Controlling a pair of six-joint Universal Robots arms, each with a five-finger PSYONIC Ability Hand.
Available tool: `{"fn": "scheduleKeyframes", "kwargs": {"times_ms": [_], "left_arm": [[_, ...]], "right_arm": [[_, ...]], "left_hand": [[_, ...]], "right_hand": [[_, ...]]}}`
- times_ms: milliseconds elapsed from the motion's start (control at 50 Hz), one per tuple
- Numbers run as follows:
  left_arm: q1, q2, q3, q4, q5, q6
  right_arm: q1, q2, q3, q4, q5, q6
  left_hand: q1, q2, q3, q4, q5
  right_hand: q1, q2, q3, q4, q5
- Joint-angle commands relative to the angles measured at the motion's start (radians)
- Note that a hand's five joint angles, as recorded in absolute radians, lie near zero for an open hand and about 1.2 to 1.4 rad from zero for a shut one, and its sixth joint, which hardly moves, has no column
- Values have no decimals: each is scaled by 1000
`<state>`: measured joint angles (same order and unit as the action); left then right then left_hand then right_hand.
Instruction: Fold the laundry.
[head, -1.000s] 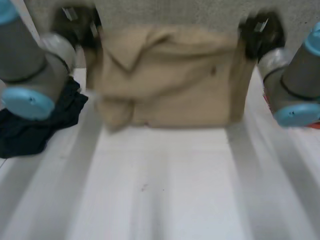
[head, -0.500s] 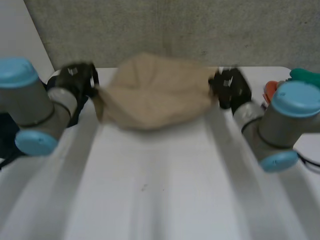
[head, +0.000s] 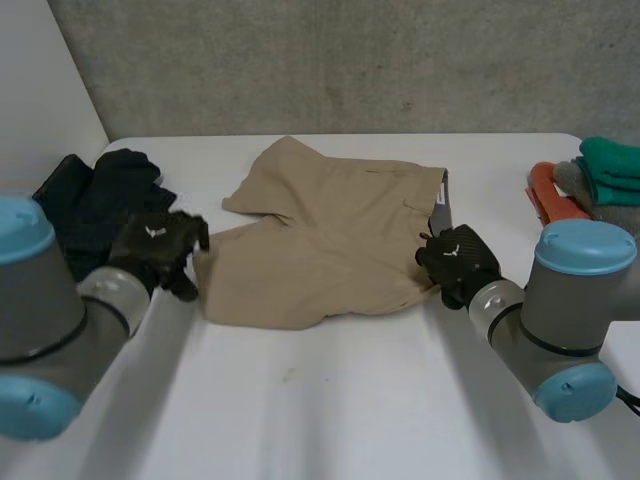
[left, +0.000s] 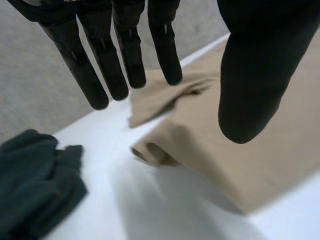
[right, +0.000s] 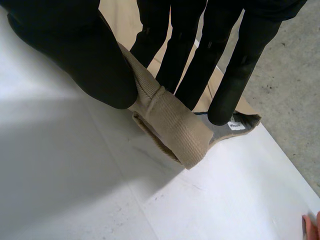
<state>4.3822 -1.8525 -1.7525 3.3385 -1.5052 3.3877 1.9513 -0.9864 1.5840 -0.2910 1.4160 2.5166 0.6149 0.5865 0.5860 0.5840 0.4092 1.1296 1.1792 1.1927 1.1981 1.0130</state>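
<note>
1. Head view: the beige shorts (head: 330, 240) lie spread on the white worktop (head: 330, 400), about midway between the two arms, with one leg reaching toward the grey wall (head: 330, 60).
2. Same view: the left robot hand (head: 155, 250) is at the shorts' left edge, just beside the hem of the nearer leg. The right robot hand (head: 458, 262) is at the opposite edge, on the waistband end.
3. Same view: a heap of dark clothes (head: 100, 195) lies on the worktop beyond the left robot hand. Off to the far right, well apart from the shorts, a green cloth (head: 610, 165) sits beside an orange thing (head: 548, 195) whose kind I cannot tell.
4. Left wrist view: the left robot hand (left: 260, 60) hangs above the worktop (left: 130, 200) with its fingers (left: 125, 55) straight and the thumb spread wide from them; it has hold of nothing.
5. Same view: the beige shorts (left: 240, 145) lie under the thumb, and a rolled-under fold of their edge is below the fingertips. The dark clothes (left: 35, 185) are off beside the fingers, apart from the shorts.
6. Right wrist view: the right robot hand (right: 75, 55) has closed on the beige shorts (right: 170, 120), with the thumb on one face of the waistband and the fingers (right: 240, 65) pressed against the other, so the cloth stands up in a ridge between them.
7. Same view: past the fingertips the waistband's grey lining shows a small white label (right: 234, 126), and the rest of that end rests on the worktop (right: 75, 190).
</note>
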Motion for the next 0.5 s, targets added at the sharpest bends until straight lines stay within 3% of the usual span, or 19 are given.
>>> {"fn": "scheduleKeyframes", "kwargs": {"times_ms": [20, 80, 260, 500], "left_arm": [[-41, -8, -84, -14, 51, 27], [-36, -71, -52, -13, 68, 50], [-46, -247, 135, -60, 51, 120], [-73, -384, 327, -88, 5, 140]], "right_arm": [[5, 3, -2, 1, 3, -4], [8, 3, -2, 1, 3, -10], [8, -5, 7, 3, 17, -18], [-3, -9, 7, 0, 17, -29]], "left_hand": [[403, 431, 432, 434, 434], [406, 434, 435, 437, 437], [98, 126, 127, 129, 129], [230, 258, 259, 261, 261]], "right_hand": [[267, 217, 204, 198, 209], [267, 217, 204, 198, 209], [267, 217, 204, 198, 209], [267, 217, 204, 198, 209]]}}
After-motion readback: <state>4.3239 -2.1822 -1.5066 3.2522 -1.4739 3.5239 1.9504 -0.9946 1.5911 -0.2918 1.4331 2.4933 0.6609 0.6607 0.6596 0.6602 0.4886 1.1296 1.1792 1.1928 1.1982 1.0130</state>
